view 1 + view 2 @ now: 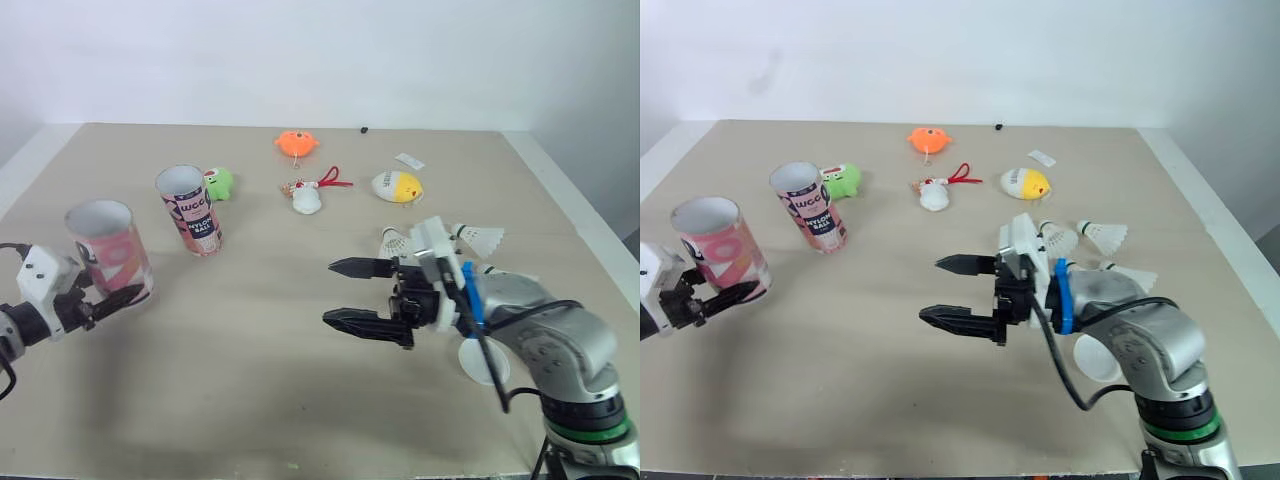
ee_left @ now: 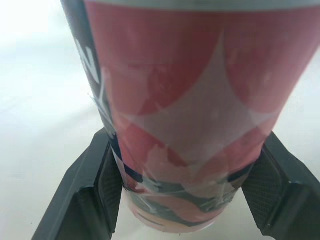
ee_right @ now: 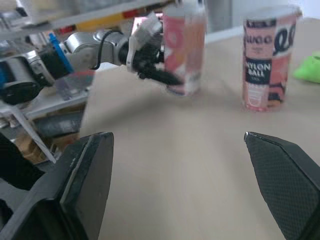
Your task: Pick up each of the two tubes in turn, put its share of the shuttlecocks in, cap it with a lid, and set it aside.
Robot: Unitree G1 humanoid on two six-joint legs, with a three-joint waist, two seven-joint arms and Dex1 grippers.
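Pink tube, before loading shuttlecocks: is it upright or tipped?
Upright: pink tube has its open mouth facing up, left gripper gripping its sides.

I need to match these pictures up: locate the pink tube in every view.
Left eye view: pink tube far left, in the left gripper.
Right eye view: far left again.
Left wrist view: close up, between that gripper's fingers.
Right wrist view: in the distance, beyond the open right gripper.
Landmark: the NYLON BALL tube stands beside it.
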